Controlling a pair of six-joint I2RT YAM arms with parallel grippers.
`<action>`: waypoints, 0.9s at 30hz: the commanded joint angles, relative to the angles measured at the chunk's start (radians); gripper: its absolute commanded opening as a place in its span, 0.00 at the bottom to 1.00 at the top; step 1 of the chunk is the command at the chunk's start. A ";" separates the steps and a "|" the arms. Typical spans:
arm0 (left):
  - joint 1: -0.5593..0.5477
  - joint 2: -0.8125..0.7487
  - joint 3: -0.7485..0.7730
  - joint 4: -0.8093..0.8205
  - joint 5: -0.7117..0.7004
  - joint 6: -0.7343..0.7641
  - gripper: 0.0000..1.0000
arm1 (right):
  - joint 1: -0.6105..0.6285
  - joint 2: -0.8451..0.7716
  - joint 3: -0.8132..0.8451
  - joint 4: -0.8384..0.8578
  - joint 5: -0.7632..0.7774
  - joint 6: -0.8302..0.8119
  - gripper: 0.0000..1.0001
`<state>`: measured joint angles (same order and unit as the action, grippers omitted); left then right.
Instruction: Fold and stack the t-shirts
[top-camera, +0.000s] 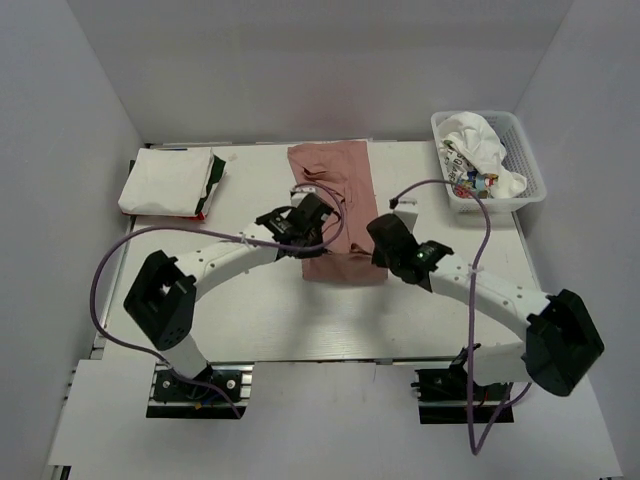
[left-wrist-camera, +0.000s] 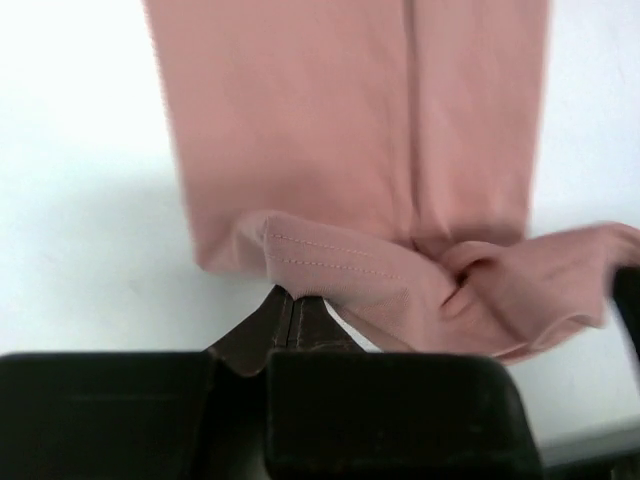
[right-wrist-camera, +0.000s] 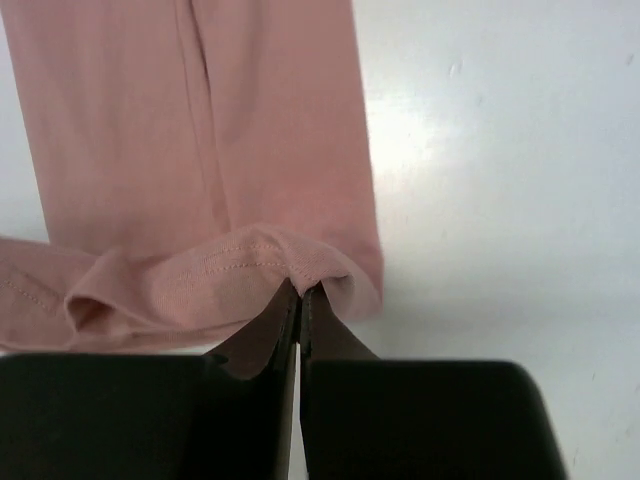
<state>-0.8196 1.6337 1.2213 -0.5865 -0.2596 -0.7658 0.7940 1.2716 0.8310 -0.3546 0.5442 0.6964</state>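
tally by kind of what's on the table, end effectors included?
Dusty-pink cloth t-shirt: 1
Folded white cloth pile: 1
White plastic lattice basket: 1
Crumpled white printed cloth heap in it: 1
Left end effector, right end effector: 2
Total: 6

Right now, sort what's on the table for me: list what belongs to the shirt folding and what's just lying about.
Part of the job:
- pink t-shirt, its near hem pinched by the left gripper and the right gripper
- folded white pile, far left
- crumpled white printed shirts in the basket

Just lying about:
- white lattice basket, far right
- purple cable of the arm
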 joint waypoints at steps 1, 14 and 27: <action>0.088 0.017 0.089 -0.088 -0.095 0.017 0.00 | -0.076 0.087 0.124 0.072 0.054 -0.072 0.00; 0.250 0.327 0.412 -0.073 -0.004 0.169 0.00 | -0.223 0.458 0.473 0.117 -0.107 -0.233 0.00; 0.371 0.555 0.714 -0.062 0.094 0.241 0.52 | -0.326 0.768 0.753 0.086 -0.222 -0.262 0.70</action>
<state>-0.4904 2.1670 1.7950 -0.6605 -0.1814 -0.5507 0.4995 1.9846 1.4910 -0.2668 0.3428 0.4603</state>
